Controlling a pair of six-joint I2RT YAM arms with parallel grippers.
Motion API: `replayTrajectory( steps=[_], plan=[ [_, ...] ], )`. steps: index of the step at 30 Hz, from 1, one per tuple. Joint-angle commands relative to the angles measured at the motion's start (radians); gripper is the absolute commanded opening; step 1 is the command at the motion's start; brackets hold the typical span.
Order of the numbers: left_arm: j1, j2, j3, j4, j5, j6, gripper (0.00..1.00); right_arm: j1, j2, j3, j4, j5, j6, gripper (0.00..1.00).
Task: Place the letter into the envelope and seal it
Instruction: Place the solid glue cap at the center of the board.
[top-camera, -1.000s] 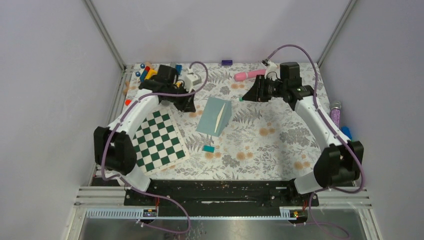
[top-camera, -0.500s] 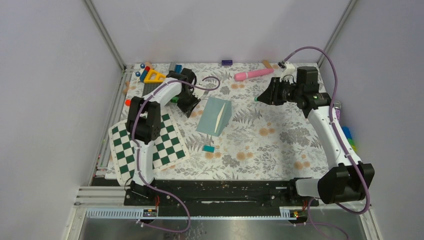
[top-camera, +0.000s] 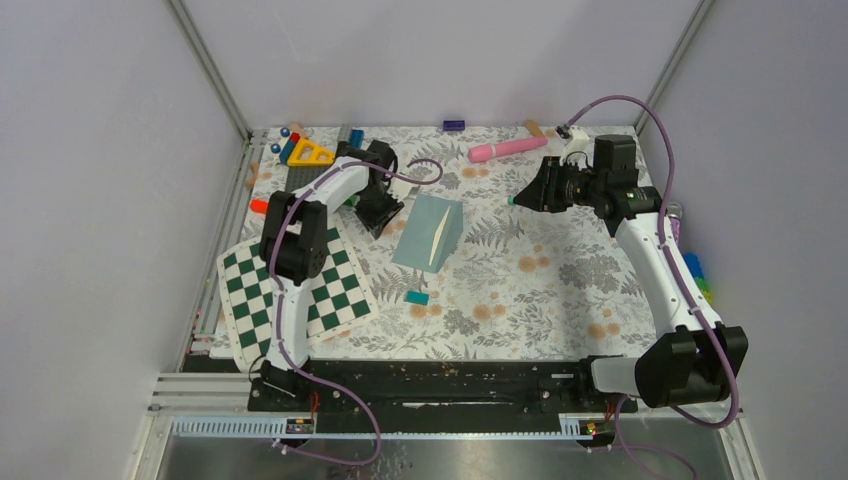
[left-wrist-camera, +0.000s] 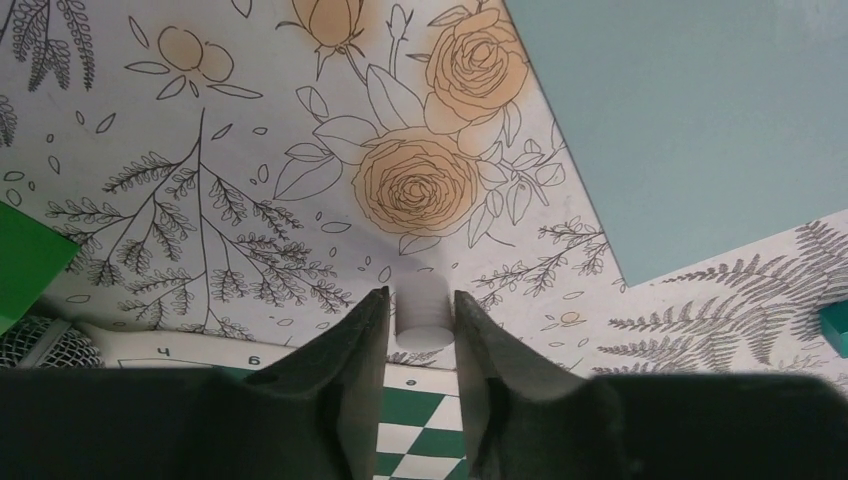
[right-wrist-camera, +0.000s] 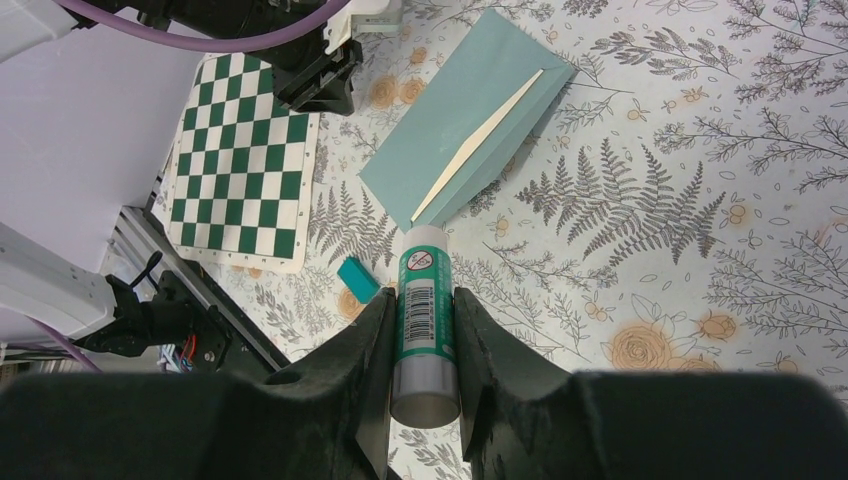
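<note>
Right gripper (right-wrist-camera: 422, 300) clenched on green-labelled cylindrical glue stick (right-wrist-camera: 424, 330); left gripper (left-wrist-camera: 424, 300) releasing small white plastic cylinder (left-wrist-camera: 424, 312), probably its cap. Flat teal paper envelope (top-camera: 422, 222) at 9 o'clock of right gripper, thin cream paper letter (top-camera: 438, 240) edge showing inside. Best sealed by stroking tip lightly along flap edge, clear of letter.

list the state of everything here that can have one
envelope, flat on the table, flap edge not stuck down
letter, apparently tucked inside, only a cream strip showing
glue stick, gripped above the table
small white cylinder, being released at the table, possibly the cap
left tool, opening to release the small white cylinder
right tool, shut on the glue stick
</note>
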Motion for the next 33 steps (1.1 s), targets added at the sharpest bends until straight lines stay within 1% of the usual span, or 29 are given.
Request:
replayTrajectory(
  steps=[1,3,5,7,8,9,10,11,12,14,16,19,22,25,28,31,33],
  plan=[
    [-0.005,-0.001,0.006,0.013,-0.024,-0.006,0.37,-0.009,-0.003,-0.003,0.026,-0.031,0.003,0.0],
    [-0.004,-0.004,0.004,0.016,-0.023,-0.005,0.44,-0.01,-0.003,-0.003,0.026,-0.034,0.005,0.0],
    [-0.005,-0.006,0.001,0.015,-0.023,-0.006,0.55,-0.01,-0.004,-0.003,0.026,-0.034,0.006,0.0],
    [-0.005,-0.012,-0.001,0.017,-0.028,-0.007,0.6,-0.012,-0.006,-0.004,0.026,-0.035,0.006,0.0],
    [-0.005,-0.021,-0.002,0.02,-0.032,-0.007,0.65,-0.013,-0.007,-0.004,0.026,-0.036,0.006,0.0],
    [-0.005,-0.036,-0.005,0.029,-0.037,-0.01,0.7,-0.014,-0.009,-0.005,0.028,-0.04,0.007,0.0],
    [-0.002,-0.063,-0.013,0.039,-0.037,-0.014,0.79,-0.015,-0.011,-0.005,0.029,-0.044,0.008,0.0],
    [0.001,-0.092,-0.011,0.045,-0.035,-0.018,0.91,-0.016,-0.012,-0.005,0.029,-0.046,0.007,0.0],
    [0.006,-0.129,-0.006,0.047,-0.022,-0.023,0.98,-0.016,-0.014,-0.006,0.03,-0.051,0.008,0.0],
    [0.022,-0.23,0.006,0.048,0.052,-0.028,0.99,-0.018,-0.015,-0.012,0.042,-0.072,0.012,0.0],
    [0.037,-0.358,-0.022,0.071,0.193,-0.005,0.99,-0.018,-0.009,-0.021,0.073,-0.13,0.027,0.0],
    [0.028,-0.568,-0.141,0.148,0.45,0.07,0.99,-0.018,0.021,-0.045,0.172,-0.311,0.116,0.0],
    [-0.015,-0.713,-0.242,0.188,0.62,0.11,0.99,-0.017,0.052,-0.101,0.381,-0.478,0.29,0.0],
    [-0.088,-0.774,-0.301,0.223,0.694,0.096,0.99,-0.009,0.064,-0.178,0.672,-0.555,0.481,0.0],
    [-0.141,-0.804,-0.369,0.316,0.737,0.041,0.99,0.023,0.096,-0.226,0.928,-0.627,0.677,0.0],
    [-0.172,-0.818,-0.397,0.392,0.743,-0.002,0.99,0.065,0.151,-0.261,1.244,-0.677,0.92,0.0],
    [-0.183,-0.813,-0.393,0.413,0.74,-0.016,0.99,0.098,0.209,-0.277,1.476,-0.701,1.094,0.0]
  ],
)
